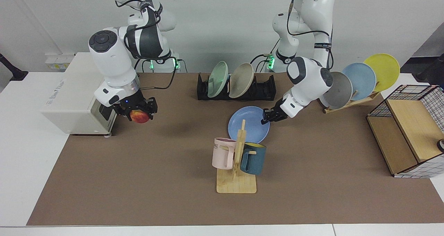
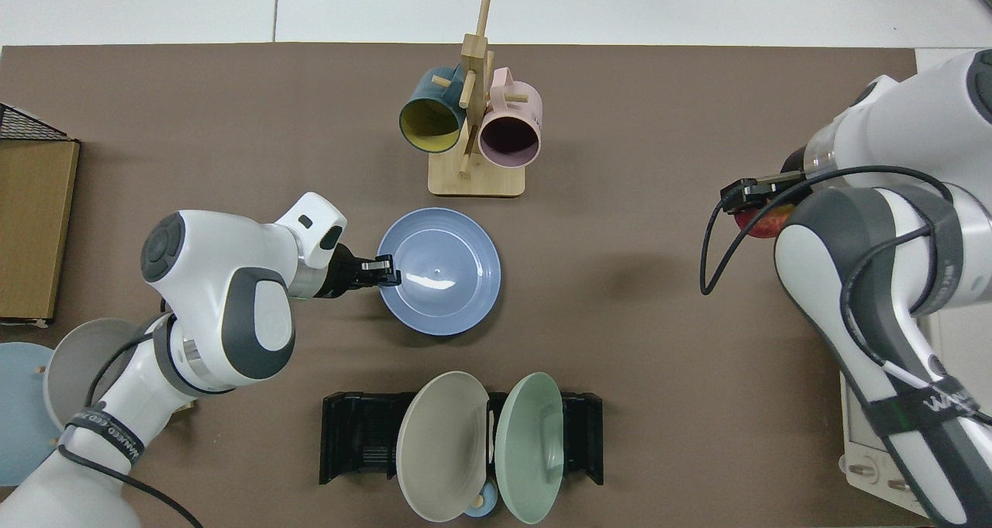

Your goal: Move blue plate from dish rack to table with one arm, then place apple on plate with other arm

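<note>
Blue plate (one) in left claw; right claw grips one apple.

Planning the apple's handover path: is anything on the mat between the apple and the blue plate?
Nothing visible. The right gripper holds the apple above bare mat; the blue plate, held by the left gripper, lies beyond. The mug stand sits off that line.

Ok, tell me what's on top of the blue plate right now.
Nothing lies on the blue plate; only the left gripper clamps its rim. The apple is in the right gripper, apart. What's under the plate is hidden.
</note>
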Tool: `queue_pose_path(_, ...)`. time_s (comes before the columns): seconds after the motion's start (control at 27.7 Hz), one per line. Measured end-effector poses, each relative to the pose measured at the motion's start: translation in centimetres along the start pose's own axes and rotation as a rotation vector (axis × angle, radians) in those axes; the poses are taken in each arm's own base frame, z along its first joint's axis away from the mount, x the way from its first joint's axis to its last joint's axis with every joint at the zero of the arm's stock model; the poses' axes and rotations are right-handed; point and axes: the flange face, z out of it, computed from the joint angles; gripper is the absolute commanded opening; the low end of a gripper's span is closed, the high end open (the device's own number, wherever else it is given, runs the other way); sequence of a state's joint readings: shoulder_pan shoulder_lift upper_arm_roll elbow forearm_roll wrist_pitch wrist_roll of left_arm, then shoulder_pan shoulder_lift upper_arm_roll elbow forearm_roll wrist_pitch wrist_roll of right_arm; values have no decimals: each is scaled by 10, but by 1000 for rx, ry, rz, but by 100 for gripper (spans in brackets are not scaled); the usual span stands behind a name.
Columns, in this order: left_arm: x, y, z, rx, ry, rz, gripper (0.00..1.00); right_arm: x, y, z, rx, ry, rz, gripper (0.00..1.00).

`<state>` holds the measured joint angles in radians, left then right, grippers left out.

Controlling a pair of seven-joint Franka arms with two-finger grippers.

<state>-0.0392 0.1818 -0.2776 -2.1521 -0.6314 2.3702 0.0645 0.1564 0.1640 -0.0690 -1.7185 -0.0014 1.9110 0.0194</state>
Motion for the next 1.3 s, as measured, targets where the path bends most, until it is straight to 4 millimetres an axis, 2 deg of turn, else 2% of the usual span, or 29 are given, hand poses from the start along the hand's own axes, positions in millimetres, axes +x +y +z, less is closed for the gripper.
queue_pose_path(0.11, -8, 8, 10, 7, 5, 14, 41, 0, -3, 1, 0, -1, -5, 0)
queue_pose_path(0.25, -10, 11, 11, 10, 5, 21, 41, -1, -14, 3, 1, -5, -9, 0)
queue_pose_path(0.4, -11, 16, -2, 43, 13, 46, 40, -1, -30, 10, 3, 4, -8, 0)
queue_pose_path(0.51, -13, 23, -22, 97, -2, 72, 40, 0, -44, 19, 4, 16, 1, 0)
queue_pose_path(0.58, -12, 27, -45, 150, -22, 91, 40, 2, -57, 28, 6, 22, 0, 0)
queue_pose_path(0.72, -10, 37, -107, 276, -60, 148, 42, 6, -91, 47, 11, 41, 15, 0)
queue_pose_path(0.83, -11, 48, -151, 354, -72, 178, 48, 5, -125, 64, 13, 39, 22, 0)
queue_pose_path(0.9, -12, 54, -177, 395, -76, 188, 61, 2, -150, 76, 11, 29, 30, 0)
queue_pose_path(0.98, -13, 58, -201, 430, -78, 191, 65, -1, -177, 88, 9, 18, 58, 0)
queue_pose_path(1.05, -12, 62, -224, 453, -74, 190, 74, -3, -203, 96, 7, 14, 90, 0)
queue_pose_path(1.3, -11, 76, -299, 474, -1, 192, 80, 3, -285, 109, 17, 37, 162, 0)
